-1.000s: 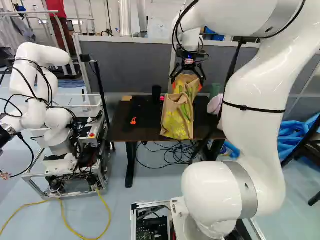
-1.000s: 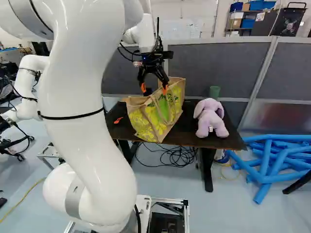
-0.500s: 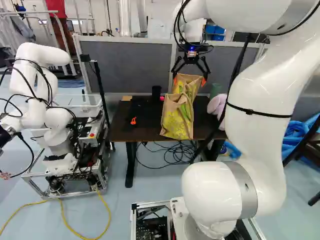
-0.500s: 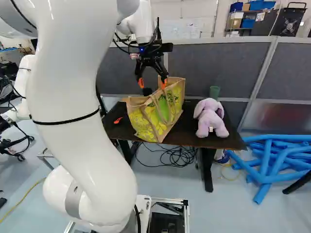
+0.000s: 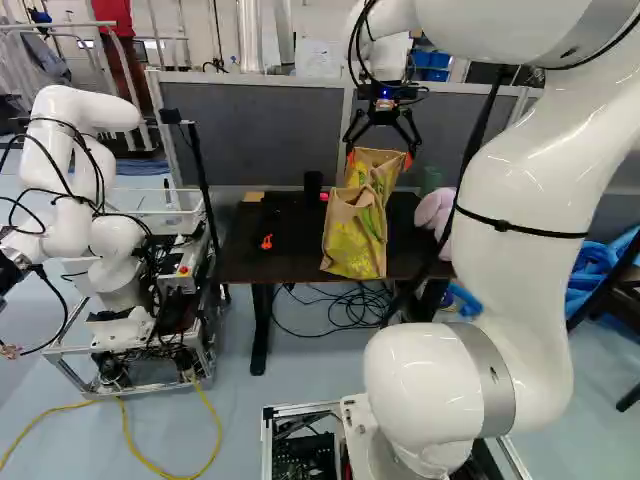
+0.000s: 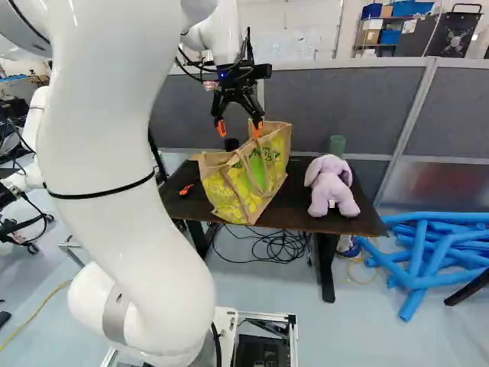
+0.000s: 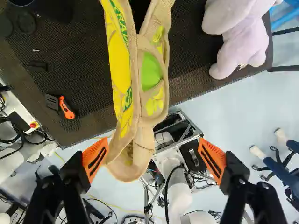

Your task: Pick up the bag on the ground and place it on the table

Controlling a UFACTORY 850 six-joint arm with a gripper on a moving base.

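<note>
Bag point(image 6: 243, 189) on table point(image 6: 296, 202), green lettering point(image 7: 119, 17); gripper point(image 6: 239, 128) above, fingers apart.

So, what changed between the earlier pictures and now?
The gripper has risen slightly and drawn back toward the base. Its fingers stay apart, nothing newly gripped or released. The bag and plush toy stay put on the table; the base hasn't moved.

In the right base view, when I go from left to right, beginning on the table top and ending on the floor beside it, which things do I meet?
Small orange tool → bag → purple plush toy → blue tubes.
</note>
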